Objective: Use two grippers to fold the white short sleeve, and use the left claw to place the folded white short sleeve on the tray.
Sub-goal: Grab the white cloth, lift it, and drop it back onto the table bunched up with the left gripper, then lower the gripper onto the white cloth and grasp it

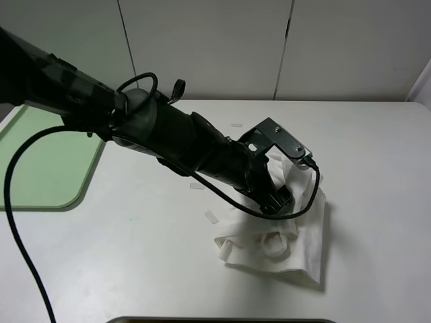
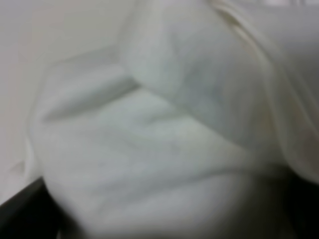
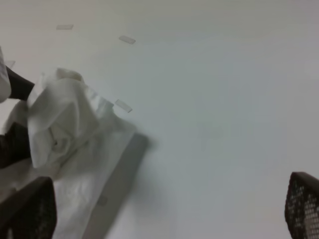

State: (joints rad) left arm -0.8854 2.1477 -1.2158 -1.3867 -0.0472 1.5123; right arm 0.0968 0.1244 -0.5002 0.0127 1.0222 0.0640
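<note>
L claw pressed down into bunched white short sleeve right of centre; can't tell if jaws are gripping cloth; R gripper jaws wide, empty; tray far left on surface.

No lettering, label, brand, number or sign can be read in any view. The white shirt lies bunched on the worktop showing only plain cloth; the close left wrist view is blurred white fabric, and the right wrist view shows the same cloth with no print facing the camera. The small pale tape strips on the worktop are blank. The green tray and the black arm bear no legible marking
</note>
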